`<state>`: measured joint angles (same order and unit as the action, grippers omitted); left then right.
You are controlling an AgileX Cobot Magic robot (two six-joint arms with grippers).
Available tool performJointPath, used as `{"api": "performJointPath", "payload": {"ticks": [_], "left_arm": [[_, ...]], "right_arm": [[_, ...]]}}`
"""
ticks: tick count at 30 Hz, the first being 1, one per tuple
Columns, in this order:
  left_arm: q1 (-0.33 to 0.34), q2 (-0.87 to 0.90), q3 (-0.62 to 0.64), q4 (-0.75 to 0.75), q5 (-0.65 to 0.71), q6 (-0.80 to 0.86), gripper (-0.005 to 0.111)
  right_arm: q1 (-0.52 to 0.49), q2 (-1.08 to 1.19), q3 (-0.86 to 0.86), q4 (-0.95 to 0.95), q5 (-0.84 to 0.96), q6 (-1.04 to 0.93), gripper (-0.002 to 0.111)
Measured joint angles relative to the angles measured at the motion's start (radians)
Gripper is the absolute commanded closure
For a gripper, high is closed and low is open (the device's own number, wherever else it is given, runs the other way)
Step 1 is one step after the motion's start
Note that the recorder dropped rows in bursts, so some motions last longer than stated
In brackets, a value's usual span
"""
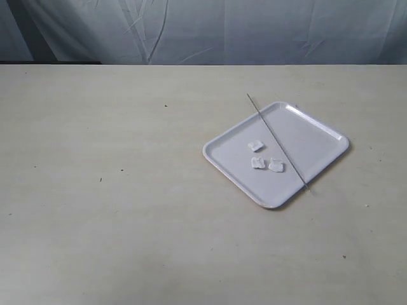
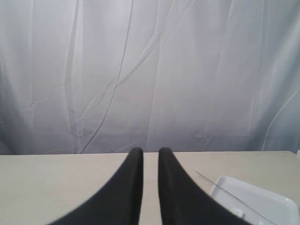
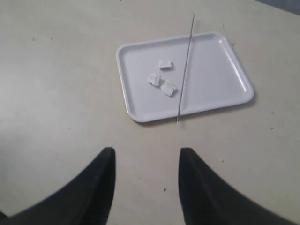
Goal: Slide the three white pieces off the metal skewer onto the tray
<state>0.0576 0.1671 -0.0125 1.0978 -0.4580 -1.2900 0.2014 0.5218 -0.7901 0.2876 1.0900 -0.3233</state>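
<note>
The white tray (image 1: 318, 136) lies on the table right of centre in the exterior view. Three white pieces (image 1: 255, 145) (image 1: 257, 162) (image 1: 276, 165) lie loose on it, just left of the metal skewer (image 1: 276, 141). The bare skewer rests diagonally across the tray, both ends past the rim. Neither gripper shows in the exterior view. My right gripper (image 3: 147, 152) is open and empty above bare table, short of the tray (image 3: 215, 75), skewer (image 3: 185, 70) and pieces (image 3: 165, 64). My left gripper (image 2: 150, 151) is shut with only a slit, holding nothing; the tray (image 2: 262, 197) and skewer (image 2: 225, 190) lie off to its side.
The pale table (image 1: 114, 190) stretches wide to the left and front of the tray. A wrinkled grey-white curtain (image 1: 203, 28) hangs behind the table's far edge.
</note>
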Motion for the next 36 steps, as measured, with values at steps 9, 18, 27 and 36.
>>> {"api": "performJointPath", "payload": {"ticks": [9, 18, 27, 36], "left_arm": [[0.0, 0.0, 0.0, 0.0, -0.008, -0.002, 0.094], [0.0, -0.143, 0.0, 0.0, -0.009, -0.004, 0.094], [-0.046, -0.163, 0.007, 0.256, 0.246, -0.004, 0.094], [-0.05, -0.163, 0.007, 0.292, 0.319, -0.017, 0.094]], "right_arm": [[-0.028, -0.185, 0.0, -0.07, -0.083, 0.035, 0.066], [-0.183, -0.298, 0.209, -0.183, -0.463, 0.167, 0.066], [-0.266, -0.387, 0.607, -0.243, -0.855, 0.175, 0.066], [-0.266, -0.456, 0.78, -0.271, -0.918, 0.181, 0.066]]}}
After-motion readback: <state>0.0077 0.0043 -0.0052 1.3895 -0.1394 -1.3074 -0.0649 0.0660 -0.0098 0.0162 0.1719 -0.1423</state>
